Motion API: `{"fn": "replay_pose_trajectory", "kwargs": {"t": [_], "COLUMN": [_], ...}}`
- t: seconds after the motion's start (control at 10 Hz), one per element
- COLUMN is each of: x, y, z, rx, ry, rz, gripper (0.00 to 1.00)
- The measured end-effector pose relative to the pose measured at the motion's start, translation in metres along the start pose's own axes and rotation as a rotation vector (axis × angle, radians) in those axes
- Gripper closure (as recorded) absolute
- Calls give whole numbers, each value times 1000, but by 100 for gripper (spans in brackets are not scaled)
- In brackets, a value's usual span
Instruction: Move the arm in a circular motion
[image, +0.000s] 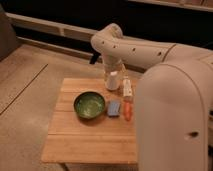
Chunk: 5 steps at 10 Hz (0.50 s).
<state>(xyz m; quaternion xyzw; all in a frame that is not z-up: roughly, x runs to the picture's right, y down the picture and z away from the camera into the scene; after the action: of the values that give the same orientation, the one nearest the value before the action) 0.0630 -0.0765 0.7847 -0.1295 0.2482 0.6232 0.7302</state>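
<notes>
The arm is thick and cream-white, with small dark holes along it. It runs from a huge rounded segment on the right to a bent joint above the table's back edge. From that joint a short segment hangs down, and the gripper at its end sits well above the height of a white cup. A small dark part sticks out to the left of that segment.
On a small wooden table stand a green bowl, a blue block, an orange object and a white bottle-like item. Bare floor lies to the left, a dark wall behind.
</notes>
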Motion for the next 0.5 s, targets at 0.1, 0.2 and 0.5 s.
{"fn": "replay_pose_trajectory", "kwargs": {"t": [0.1, 0.2, 0.5], "x": [-14, -35, -67], "y": [2, 16, 84], "z": [4, 8, 12], "rx": [15, 27, -24], "ry": [6, 11, 3], "rz": [-13, -58, -206], "gripper": [35, 35, 35]}}
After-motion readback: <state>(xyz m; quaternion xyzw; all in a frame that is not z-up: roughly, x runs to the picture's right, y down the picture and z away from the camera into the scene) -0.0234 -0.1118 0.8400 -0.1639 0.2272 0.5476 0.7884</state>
